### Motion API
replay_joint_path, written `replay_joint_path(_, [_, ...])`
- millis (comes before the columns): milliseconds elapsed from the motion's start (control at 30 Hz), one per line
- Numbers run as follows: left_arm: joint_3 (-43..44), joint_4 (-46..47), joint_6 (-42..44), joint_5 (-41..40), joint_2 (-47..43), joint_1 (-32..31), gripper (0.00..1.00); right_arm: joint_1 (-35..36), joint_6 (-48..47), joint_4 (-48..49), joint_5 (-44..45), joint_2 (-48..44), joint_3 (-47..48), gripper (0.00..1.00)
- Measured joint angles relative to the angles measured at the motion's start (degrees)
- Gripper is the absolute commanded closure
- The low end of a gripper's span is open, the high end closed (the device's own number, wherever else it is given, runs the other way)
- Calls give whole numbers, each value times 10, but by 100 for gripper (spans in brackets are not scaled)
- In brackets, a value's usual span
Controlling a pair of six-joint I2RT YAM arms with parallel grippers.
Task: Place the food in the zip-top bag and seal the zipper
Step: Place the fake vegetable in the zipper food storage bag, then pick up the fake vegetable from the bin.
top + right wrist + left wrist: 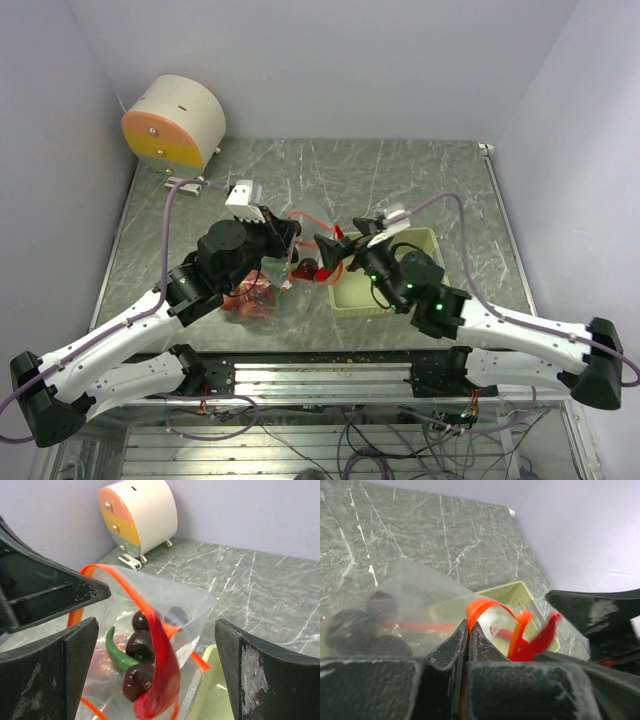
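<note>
Right end effector (156, 640) hogs the front of its own wrist view, fingers spread wide and gripping nothing. Straight between them is the zip-top bag (195, 610) with its mouth hanging open. On the bag's other side, the left end effector (468, 630) is pinched fully closed on the rim, right beside the looping orange-red zipper (487, 604), holding that edge up off the surface (400, 180). Inside the bag I can see dark purple pieces (141, 647) and a green chili (117, 655). A red chili pepper (162, 680) hangs at the mouth, and I can't tell if it's fully in. The pale green basket (520, 592) sits just beside the bag, and no food shows in the part of it I can see. My take: keep the left pinch firm, get that chili clear of the zipper track, then clamp the strip next to the pinch and run along it. Anything caught in the track will spoil the seal. No brands or readable writing anywhere, not even on the little drawer cabinet (140, 515) behind the bag.
</note>
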Motion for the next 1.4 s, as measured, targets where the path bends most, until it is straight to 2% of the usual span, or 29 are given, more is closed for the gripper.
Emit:
replay_joint_path(167, [0, 0, 5, -1, 0, 0, 93, 0, 47, -122, -1, -86, 29, 1])
replay_joint_path(333, [0, 3, 5, -1, 0, 0, 93, -1, 177, -347, 75, -66, 122, 1])
replay_joint_path(433, [0, 4, 7, -1, -2, 0, 93, -12, 264, -476, 109, -53, 110, 1])
replay_joint_path(567, [0, 4, 11, -1, -9, 0, 93, -104, 322, -575, 93, -59, 51, 1])
replay_joint_path(700, [0, 3, 18, -1, -20, 0, 93, -207, 318, -585, 27, -52, 5, 1])
replay_joint_path(800, [0, 3, 20, -1, -38, 0, 93, -252, 304, -569, -19, 6, -1, 4])
replay_joint_path(867, [0, 3, 22, -2, -50, 0, 93, -270, 292, -546, -48, 49, -7, 11])
replay_joint_path(933, [0, 3, 24, -5, -60, 0, 93, -286, 275, -525, -82, 81, -14, 25])
replay_joint_path(967, [0, 2, 25, -6, -63, 0, 93, -292, 264, -516, -96, 94, -16, 28])
replay_joint_path(1400, [-9, -4, 29, -23, -79, 0, 93, -327, 169, -445, -114, 187, -25, 28])
